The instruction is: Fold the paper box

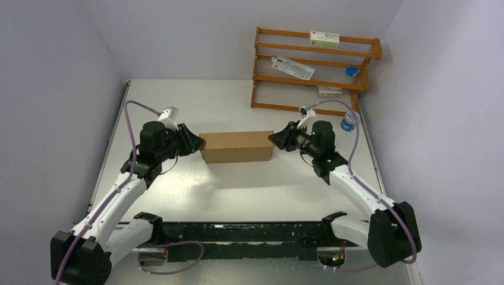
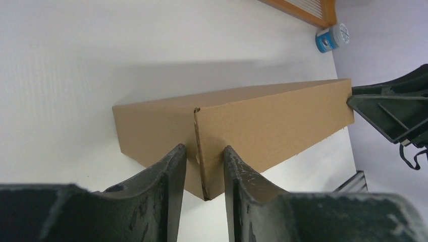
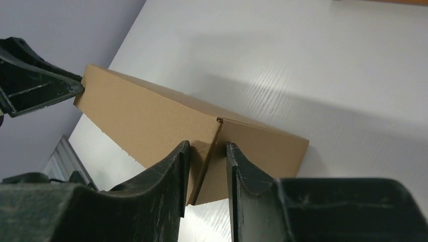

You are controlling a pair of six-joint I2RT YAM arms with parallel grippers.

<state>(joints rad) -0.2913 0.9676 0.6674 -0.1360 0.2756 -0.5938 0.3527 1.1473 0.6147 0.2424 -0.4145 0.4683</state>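
Observation:
The paper box [image 1: 236, 146] is a closed, shallow brown cardboard box held above the middle of the white table. It also shows in the left wrist view [image 2: 262, 121] and in the right wrist view [image 3: 151, 121]. My left gripper [image 1: 199, 142] is at its left end. Its jaws [image 2: 204, 147] stand a little apart, with the tips against the end wall on either side of a corner edge. My right gripper [image 1: 273, 138] is at the right end in the same way, jaws [image 3: 208, 143] a little apart and astride a corner edge. Both grippers hold the box.
A wooden rack [image 1: 312, 68] stands at the back right and holds white cartons and a small blue item [image 1: 352, 71]. A blue jar [image 1: 349, 122] with a whitish lid sits beside the right arm. A black rail [image 1: 238, 233] runs along the near edge. Walls close in on both sides.

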